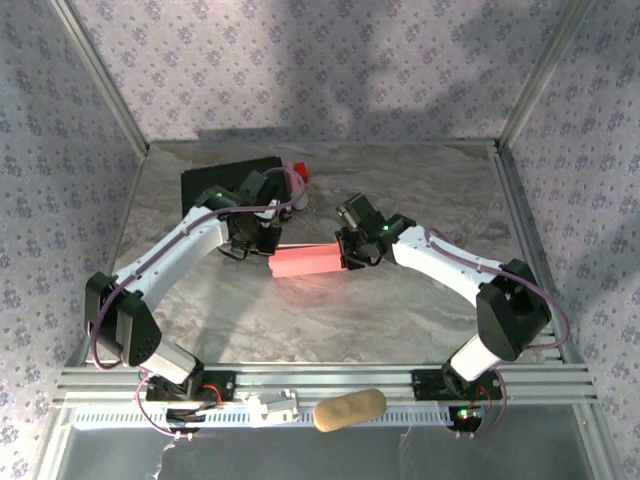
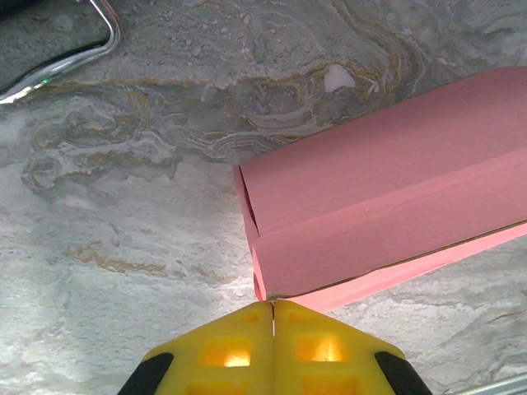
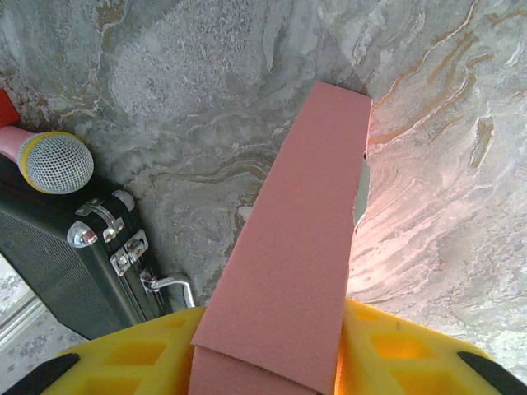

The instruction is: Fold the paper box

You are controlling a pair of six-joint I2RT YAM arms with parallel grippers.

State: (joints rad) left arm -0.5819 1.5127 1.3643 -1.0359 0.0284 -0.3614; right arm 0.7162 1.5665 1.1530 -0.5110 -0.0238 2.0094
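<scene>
Two claws are at the box (image 1: pixel 308 262): the left claw (image 2: pixel 272 306) is pressed together beside its end, the right claw (image 3: pixel 276 337) pinches it.

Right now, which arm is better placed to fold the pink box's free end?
Probably left: the left gripper, shut, sits at the paper box's free end; the right gripper holds the other.

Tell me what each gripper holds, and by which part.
The right gripper clamps the paper box across one end. The left gripper is shut, holding nothing, tips beside the box's other end.
</scene>
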